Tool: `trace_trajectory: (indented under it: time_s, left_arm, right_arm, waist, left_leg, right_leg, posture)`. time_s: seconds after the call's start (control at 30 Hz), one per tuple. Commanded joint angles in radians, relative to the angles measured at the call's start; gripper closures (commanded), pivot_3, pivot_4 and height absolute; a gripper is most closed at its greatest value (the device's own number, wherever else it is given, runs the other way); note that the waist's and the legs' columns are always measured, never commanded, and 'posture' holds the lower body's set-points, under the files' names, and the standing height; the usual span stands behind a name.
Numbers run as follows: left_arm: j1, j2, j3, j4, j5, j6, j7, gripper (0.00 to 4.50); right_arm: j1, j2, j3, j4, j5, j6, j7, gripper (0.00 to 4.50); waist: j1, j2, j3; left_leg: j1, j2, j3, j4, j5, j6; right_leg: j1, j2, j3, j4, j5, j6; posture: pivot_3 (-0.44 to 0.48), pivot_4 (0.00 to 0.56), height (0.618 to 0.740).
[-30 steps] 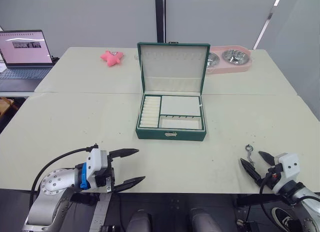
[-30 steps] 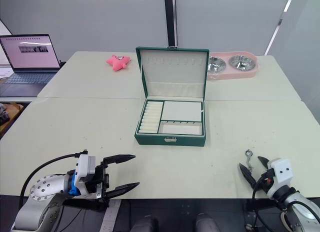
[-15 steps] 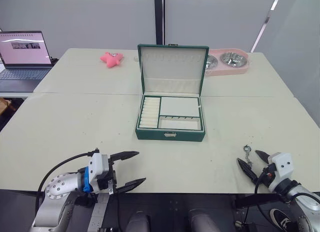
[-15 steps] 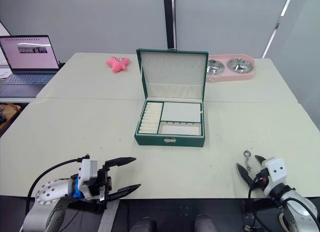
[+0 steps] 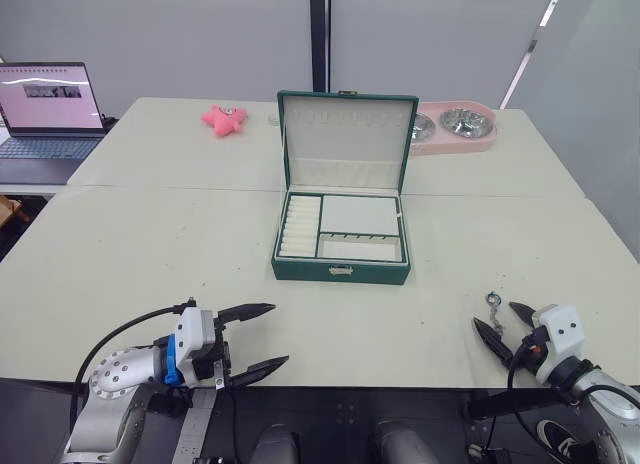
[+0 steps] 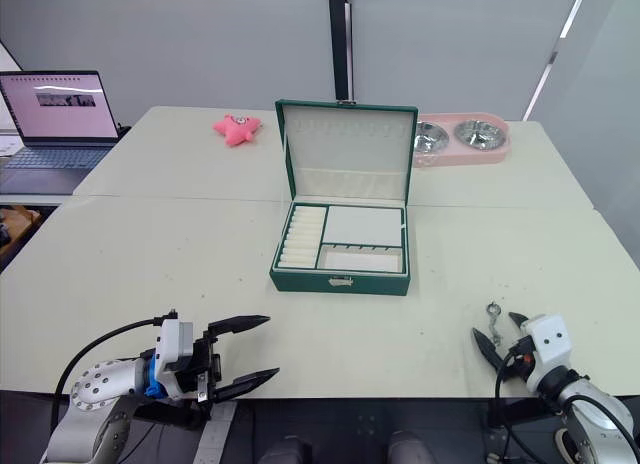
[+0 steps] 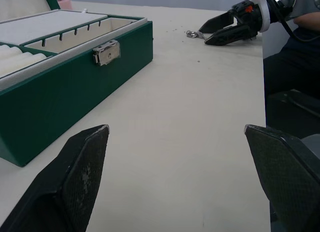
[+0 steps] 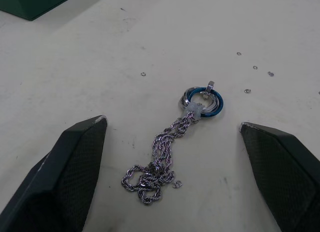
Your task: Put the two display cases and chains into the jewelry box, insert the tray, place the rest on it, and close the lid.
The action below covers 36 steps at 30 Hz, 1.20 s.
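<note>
Right gripper [image 5: 503,327] lies low at the table's [image 5: 150,254] near edge, its textured black fingers spread wide either side of a chain [image 8: 170,147]. The chain is a twisted silvery rope, bunched at one end, with a blue-tinted ring, possibly a clasp, at the other. Left gripper [image 5: 252,339] is also splayed, pointing toward 2 o'clock. The green box [image 5: 342,244], cream-lined, stands at 12 o'clock with its lid [image 5: 347,139] upright and the tray [image 5: 360,216] seated.
</note>
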State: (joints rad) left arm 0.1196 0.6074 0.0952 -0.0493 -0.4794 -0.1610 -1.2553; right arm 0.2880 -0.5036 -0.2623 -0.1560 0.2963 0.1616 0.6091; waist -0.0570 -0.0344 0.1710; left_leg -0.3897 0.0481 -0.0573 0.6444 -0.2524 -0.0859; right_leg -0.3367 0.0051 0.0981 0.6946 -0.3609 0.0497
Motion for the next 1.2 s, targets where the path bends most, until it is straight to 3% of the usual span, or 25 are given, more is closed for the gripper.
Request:
trace_trajectory:
  time_s: [0.03, 0.23, 0.73, 1.2]
  left_arm:
    - [-0.012, -0.004, -0.002, -0.037, -0.009, -0.001, 0.010, 0.00]
    - [-0.029, -0.008, -0.009, -0.059, -0.013, 0.025, 0.036, 0.00]
    - [-0.058, -0.009, -0.024, -0.146, -0.017, 0.118, 0.093, 0.00]
    - [-0.086, -0.023, -0.022, -0.178, -0.034, 0.166, 0.129, 0.00]
  right_arm:
    - [0.026, 0.002, 0.023, 0.040, -0.012, 0.049, -0.002, 0.19]
    - [0.022, -0.002, 0.025, 0.051, -0.012, 0.058, -0.003, 1.78]
    - [0.001, 0.007, 0.015, 0.055, 0.009, 0.075, -0.015, 4.40]
    - [-0.029, 0.004, -0.062, -0.021, 0.107, 0.038, 0.027, 4.48]
  waist:
    - [0.000, 0.000, 0.000]
    - [0.001, -0.003, -0.003]
    - [0.002, -0.003, -0.003]
    - [0.003, 0.002, 0.000]
  left_leg:
    - [0.000, 0.000, 0.000, 0.000, 0.000, 0.000]
    - [0.000, 0.000, -0.001, 0.000, 0.000, 0.000]
    - [0.000, 0.000, -0.001, 0.000, 0.000, 0.000]
    - [0.000, -0.001, -0.001, 0.000, 0.000, 0.000]
  right_leg:
    - [0.000, 0.000, 0.000, 0.000, 0.000, 0.000]
    - [0.001, 0.000, -0.001, -0.001, 0.000, 0.000]
    - [0.002, 0.000, -0.001, -0.002, 0.000, 0.000]
    - [0.002, -0.001, -0.001, -0.003, 0.000, 0.000]
  posture:
    - [0.000, 0.150, 0.740]
    - [0.000, 0.150, 0.740]
    - [0.000, 0.150, 0.740]
    - [0.000, 0.150, 0.740]
